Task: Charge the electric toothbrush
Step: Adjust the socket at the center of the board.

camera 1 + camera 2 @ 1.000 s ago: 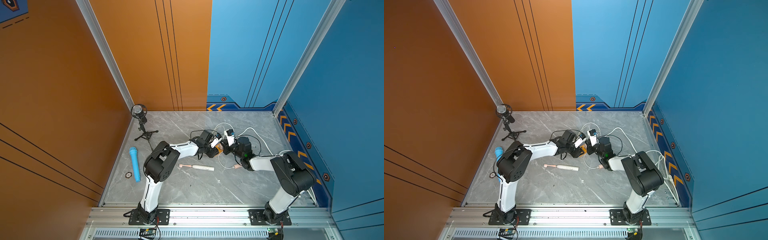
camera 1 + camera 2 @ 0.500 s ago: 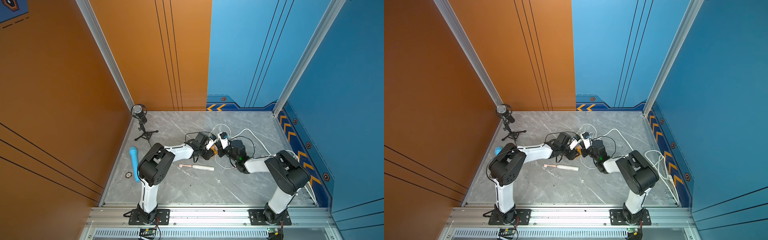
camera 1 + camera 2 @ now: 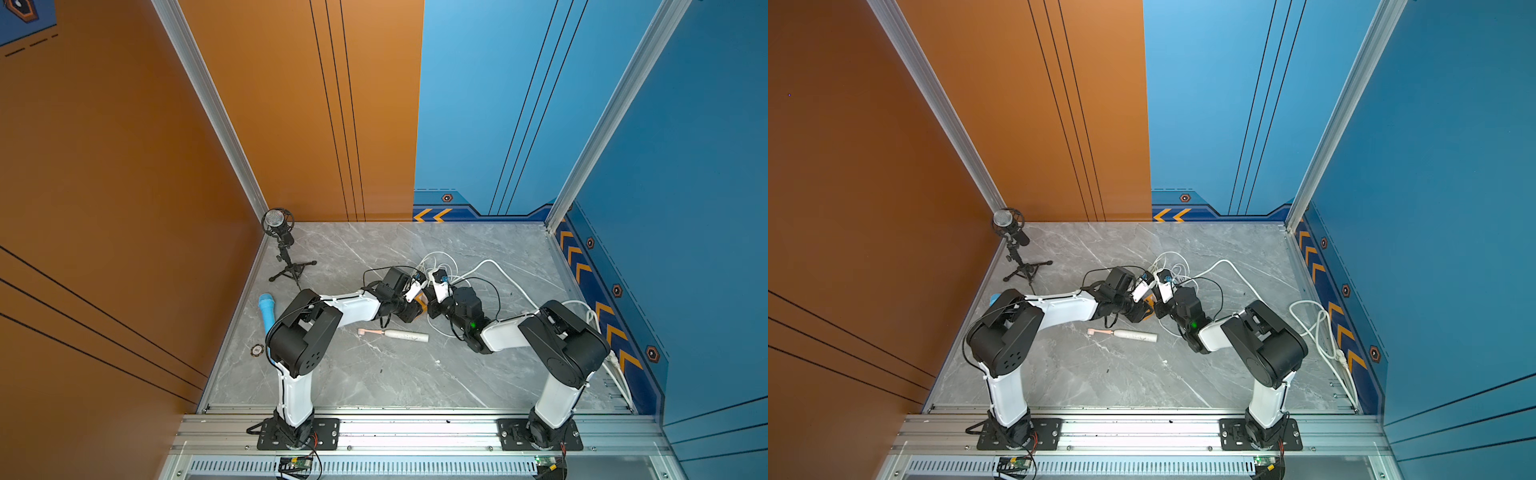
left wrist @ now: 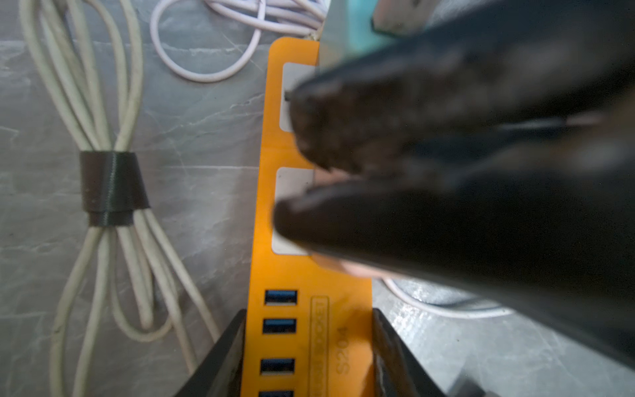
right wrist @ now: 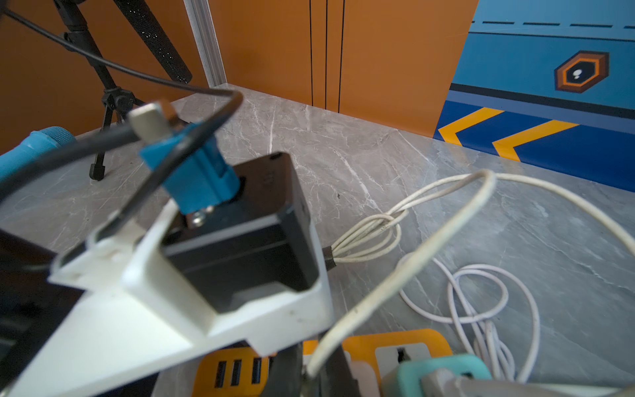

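**Both grippers at the power strip, toothbrush lying apart**

Left gripper (image 4: 308, 314): clamps the flat orange plastic power strip (image 4: 285, 275) across its width, one black finger pressed to each long side, at the row of blue USB ports (image 4: 280, 297).

Right gripper (image 4: 295, 172): closed tight, fingers nearly touching, blurred over the strip's pale grey sockets (image 4: 292, 182). Shows a pale sliver between the fingers, too blurred to name. Cannot tell whether it touches the sockets. Faces the left gripper nose to nose above the strip in both top views.

Beside the strip, on the grey marble tabletop (image 3: 374, 374): an off-white cable bundle (image 4: 110, 185) cinched by a black band. Past the strip's far end: a loose coil of thin white cable (image 4: 206, 68). In the right wrist view, low over the strip: a rounded teal piece (image 5: 443, 373), unclear what.

Nearer the arm bases, well apart from both grippers: the white electric toothbrush (image 3: 392, 334) with a pink brush head, lying flat on the marble, head toward the left arm's side.

Further out, toward the orange wall: a black microphone on a small tripod (image 3: 278, 237), upright in the corner. Next to it, a blue handheld microphone (image 3: 266, 309) lying flat, partly hidden behind the left arm. Just beside that, a small round disc (image 3: 257, 350).
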You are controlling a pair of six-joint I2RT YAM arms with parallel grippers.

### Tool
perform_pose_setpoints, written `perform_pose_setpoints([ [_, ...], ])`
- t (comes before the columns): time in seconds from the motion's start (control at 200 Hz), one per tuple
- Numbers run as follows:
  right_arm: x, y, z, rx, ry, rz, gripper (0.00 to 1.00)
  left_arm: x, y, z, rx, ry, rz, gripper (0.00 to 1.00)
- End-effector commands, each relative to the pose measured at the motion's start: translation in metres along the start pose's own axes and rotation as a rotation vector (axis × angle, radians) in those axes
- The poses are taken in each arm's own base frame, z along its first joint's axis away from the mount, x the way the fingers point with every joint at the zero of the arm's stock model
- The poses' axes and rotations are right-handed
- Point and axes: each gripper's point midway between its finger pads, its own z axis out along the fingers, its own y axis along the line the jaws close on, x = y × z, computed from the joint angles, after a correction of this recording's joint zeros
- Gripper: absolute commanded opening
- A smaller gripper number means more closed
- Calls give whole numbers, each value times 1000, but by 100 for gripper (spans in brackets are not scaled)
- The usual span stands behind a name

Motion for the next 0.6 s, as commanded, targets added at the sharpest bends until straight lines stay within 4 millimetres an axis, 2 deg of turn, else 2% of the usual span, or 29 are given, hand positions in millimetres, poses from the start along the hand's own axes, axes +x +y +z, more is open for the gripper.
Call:
perform_pose_setpoints([
  [0.0,145,9,-41,-7,500,27,0,8,11,-9,-38,29,-58,28],
  [0.085,123,9,-40,0,426,32,0,13,13,-12,-49,32,-58,29],
  [0.22,77,12,-25,-18,322,40,14,16,11,-9,-40,39,-55,30],
  [0.295,47,8,-22,-7,251,44,21,16,10,-6,-44,40,-48,31],
  [0.42,6,-2,-22,14,158,55,28,17,8,-4,-36,41,-46,34],
  [0.515,-20,-2,-24,0,114,56,31,11,4,-7,-22,26,-34,43],
  [0.596,-37,-5,-29,14,100,71,34,0,2,-18,-20,-7,-29,52],
])
